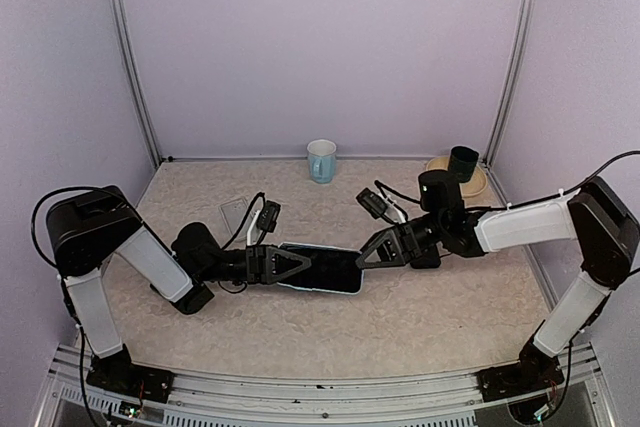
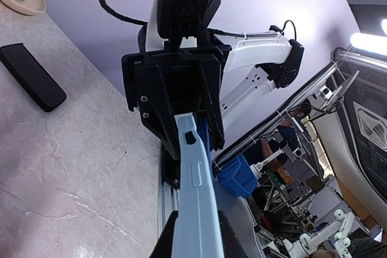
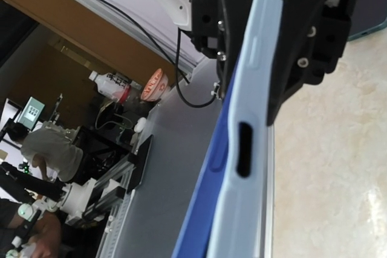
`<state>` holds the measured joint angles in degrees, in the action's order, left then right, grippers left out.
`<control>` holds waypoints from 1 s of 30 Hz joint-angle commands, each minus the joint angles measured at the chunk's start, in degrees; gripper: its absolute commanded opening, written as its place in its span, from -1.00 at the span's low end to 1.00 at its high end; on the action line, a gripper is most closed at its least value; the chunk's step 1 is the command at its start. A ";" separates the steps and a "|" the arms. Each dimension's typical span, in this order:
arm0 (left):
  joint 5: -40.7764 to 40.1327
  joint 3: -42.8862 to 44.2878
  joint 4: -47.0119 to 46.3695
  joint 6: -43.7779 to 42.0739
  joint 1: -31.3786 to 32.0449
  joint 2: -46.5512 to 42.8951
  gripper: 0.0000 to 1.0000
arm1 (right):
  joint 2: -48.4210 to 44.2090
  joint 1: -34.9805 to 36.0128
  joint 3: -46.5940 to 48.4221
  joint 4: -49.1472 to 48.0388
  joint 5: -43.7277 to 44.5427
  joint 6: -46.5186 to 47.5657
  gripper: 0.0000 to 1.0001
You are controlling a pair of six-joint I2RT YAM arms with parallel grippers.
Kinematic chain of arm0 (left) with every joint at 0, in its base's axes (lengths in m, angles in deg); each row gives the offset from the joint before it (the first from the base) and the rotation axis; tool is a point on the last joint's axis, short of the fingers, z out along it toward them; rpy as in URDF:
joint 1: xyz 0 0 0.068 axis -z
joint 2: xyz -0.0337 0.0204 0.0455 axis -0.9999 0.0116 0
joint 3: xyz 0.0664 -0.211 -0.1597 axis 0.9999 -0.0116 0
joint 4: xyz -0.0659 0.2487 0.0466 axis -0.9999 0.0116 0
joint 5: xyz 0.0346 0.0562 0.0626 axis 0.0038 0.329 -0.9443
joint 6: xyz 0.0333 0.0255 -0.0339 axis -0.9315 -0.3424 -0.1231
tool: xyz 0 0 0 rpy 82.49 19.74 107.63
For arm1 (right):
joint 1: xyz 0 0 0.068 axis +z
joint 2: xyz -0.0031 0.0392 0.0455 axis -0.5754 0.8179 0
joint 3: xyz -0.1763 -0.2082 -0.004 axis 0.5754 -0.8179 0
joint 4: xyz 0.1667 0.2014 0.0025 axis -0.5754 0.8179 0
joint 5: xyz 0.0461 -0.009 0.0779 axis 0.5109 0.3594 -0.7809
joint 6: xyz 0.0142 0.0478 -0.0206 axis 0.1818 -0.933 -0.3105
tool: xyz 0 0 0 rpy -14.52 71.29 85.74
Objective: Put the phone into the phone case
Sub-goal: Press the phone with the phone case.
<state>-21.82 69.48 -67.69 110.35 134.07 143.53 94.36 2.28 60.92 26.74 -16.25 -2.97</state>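
Observation:
A pale blue phone case (image 1: 322,269) with the dark-screened phone in it hangs level well above the table centre, held at its left end. My left gripper (image 1: 290,265) is shut on its left end and my right gripper (image 1: 375,252) is closing on its right end. In the left wrist view the case (image 2: 196,209) runs from my left gripper (image 2: 195,237) up into the right gripper (image 2: 175,89). A blue phone edge (image 2: 202,140) shows beside the case rim. In the right wrist view the case (image 3: 254,119) and the blue edge (image 3: 205,222) run up to the left gripper (image 3: 272,28).
A pale blue mug (image 1: 321,160) stands at the back centre. A tan dish (image 1: 478,182) with a dark cup (image 1: 463,162) is at the back right. A clear flat piece (image 1: 236,213) lies at the left. A black slab (image 2: 30,77) lies on the table.

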 commanded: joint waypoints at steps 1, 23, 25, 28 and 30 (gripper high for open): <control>-1.21 0.75 -3.02 -0.85 0.09 0.21 -1.00 | 0.54 1.48 0.50 -5.14 -4.22 -2.40 -0.38; -2.73 0.91 1.30 -2.82 -0.26 0.01 -0.37 | -0.39 1.58 8.65 23.03 8.27 15.30 -1.00; -2.74 0.92 1.49 -2.80 -0.26 0.06 -0.36 | -1.18 1.30 8.97 24.44 10.19 15.74 -1.00; -2.78 0.92 1.49 -2.82 -0.26 0.16 -0.37 | -2.15 0.52 9.19 25.99 12.87 15.67 -1.00; -2.81 0.99 1.51 -2.82 -0.26 0.04 -0.41 | -2.62 -0.05 9.29 26.81 14.42 15.43 -1.00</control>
<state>-23.77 69.54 -65.44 108.49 133.63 143.53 94.47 2.91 68.03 50.12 -5.98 10.60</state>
